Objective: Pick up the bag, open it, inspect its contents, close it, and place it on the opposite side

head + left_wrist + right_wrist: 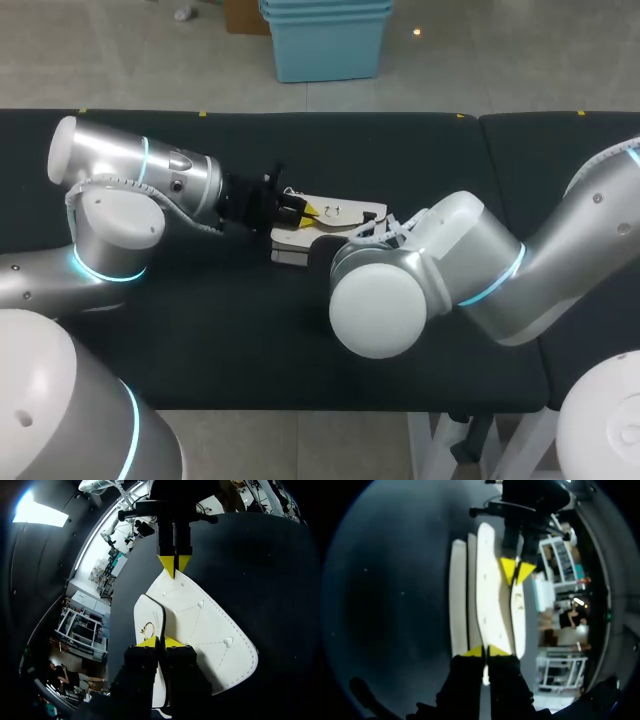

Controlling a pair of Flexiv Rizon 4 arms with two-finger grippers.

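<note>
A white quilted bag (340,212) lies flat at the middle of the black table. My left gripper (308,212) comes in from the left to the bag's near end. In the left wrist view it (160,641) is shut on the edge of the bag's small flap (150,617), which carries a gold clasp. My right gripper (483,651) is shut on the opposite edge of the bag (487,595). Its yellow tips (174,564) are pinched together at the far rim of the bag (210,630). In the head view its own wrist hides it.
The black table (200,330) stretches bare to the left and front of the bag. My right arm's bulky white joint (380,300) hangs over the table just in front of the bag. A seam (490,150) splits the tabletop at the right.
</note>
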